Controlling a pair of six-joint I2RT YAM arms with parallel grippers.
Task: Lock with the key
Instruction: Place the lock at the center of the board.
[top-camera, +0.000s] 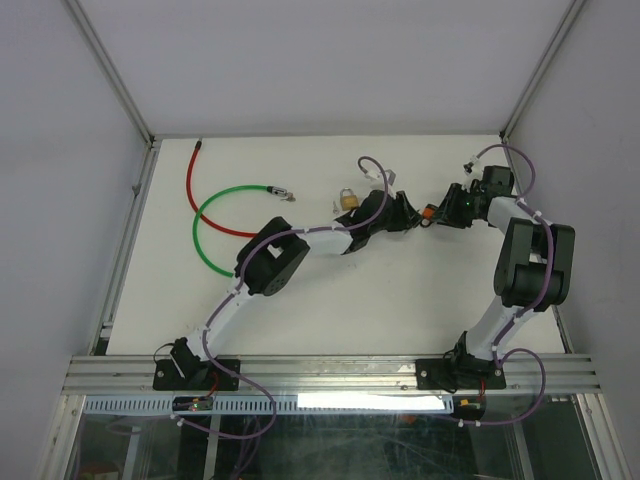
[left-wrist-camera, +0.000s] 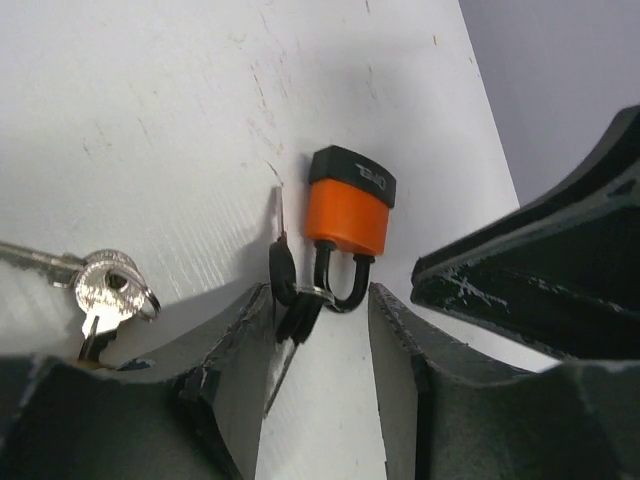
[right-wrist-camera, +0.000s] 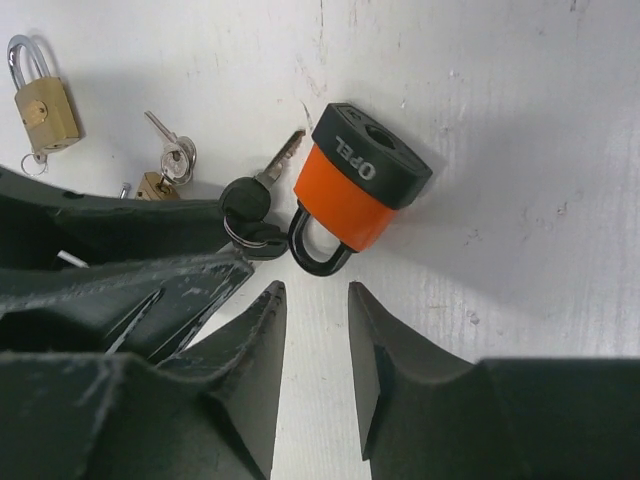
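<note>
Plainly, orange padlock (right-wrist-camera: 350, 205), black cap, black shackle; left gripper (left-wrist-camera: 320, 300), right gripper (right-wrist-camera: 315, 290) both gape empty.

Three vantage points: one high and far, two low and close.

Overhead, fixed above and behind the arm bases (top-camera: 195, 372), looking down and forward across the whole worktop (top-camera: 300, 320), far enough off to take in both arms, with the left hand (top-camera: 403, 212) and right hand (top-camera: 436, 214) close together mid-frame. From the left wrist, very near, facing the orange padlock (left-wrist-camera: 348, 215) just ahead of its own hand. From the right wrist, equally near, facing that padlock from much the same side. Shared by all three: the padlock and the worktop between the hands; by overhead and right wrist, the brass padlock (right-wrist-camera: 45, 110) beyond the left hand.
</note>
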